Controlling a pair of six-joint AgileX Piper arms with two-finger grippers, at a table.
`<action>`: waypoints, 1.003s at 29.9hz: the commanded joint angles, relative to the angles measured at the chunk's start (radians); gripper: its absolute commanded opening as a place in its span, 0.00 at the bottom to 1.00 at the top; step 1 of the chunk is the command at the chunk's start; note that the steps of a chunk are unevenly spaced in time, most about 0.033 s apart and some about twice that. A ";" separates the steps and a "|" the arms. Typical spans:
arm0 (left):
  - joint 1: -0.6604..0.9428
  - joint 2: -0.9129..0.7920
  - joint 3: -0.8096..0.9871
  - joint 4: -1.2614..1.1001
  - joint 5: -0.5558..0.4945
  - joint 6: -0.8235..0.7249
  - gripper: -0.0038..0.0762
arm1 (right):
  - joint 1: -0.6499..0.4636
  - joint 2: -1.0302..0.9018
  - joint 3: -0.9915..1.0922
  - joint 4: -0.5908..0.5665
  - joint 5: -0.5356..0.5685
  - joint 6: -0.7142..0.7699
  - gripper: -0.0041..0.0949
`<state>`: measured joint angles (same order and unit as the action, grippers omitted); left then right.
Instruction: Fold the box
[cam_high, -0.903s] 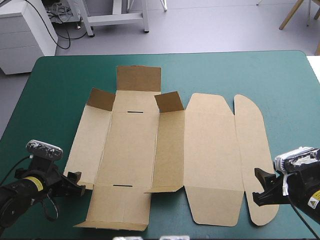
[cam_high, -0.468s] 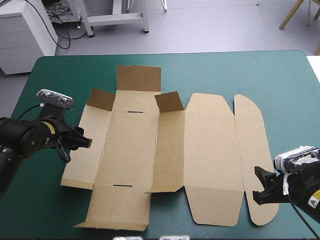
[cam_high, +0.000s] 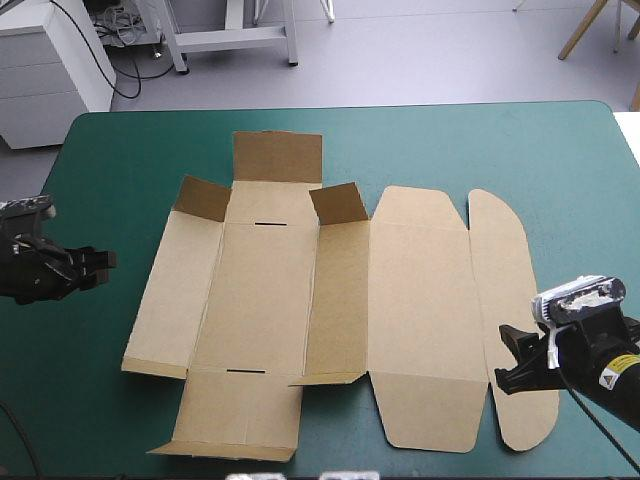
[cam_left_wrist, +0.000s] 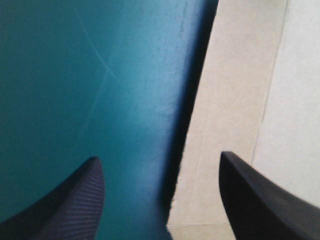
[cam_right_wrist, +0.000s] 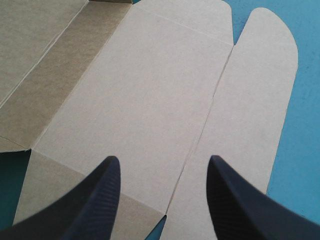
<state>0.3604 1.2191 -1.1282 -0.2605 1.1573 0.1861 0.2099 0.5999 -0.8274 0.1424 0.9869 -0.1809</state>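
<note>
Box, a brown cut sheet, lies spread flat across the middle of the teal-green table cover, with several small end flaps tilted up. Right gripper hangs over the rounded right-hand panel, black fingers wide apart (nothing between them). Left gripper is over bare cover beside the sheet's left edge, likewise spread and empty.
</note>
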 joint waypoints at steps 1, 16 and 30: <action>0.083 0.003 0.034 -0.188 -0.030 0.086 0.63 | -0.002 0.039 -0.026 0.027 -0.075 -0.027 0.53; 0.094 0.201 0.143 -0.316 0.013 0.267 0.63 | -0.002 0.063 -0.026 0.026 -0.025 -0.029 0.53; 0.154 0.378 0.143 -0.442 0.062 0.418 0.63 | -0.002 0.063 -0.026 0.023 -0.012 -0.029 0.53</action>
<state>0.5139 1.6034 -0.9621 -0.6188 1.1840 0.5801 0.2099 0.6575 -0.8274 0.1613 1.0247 -0.2018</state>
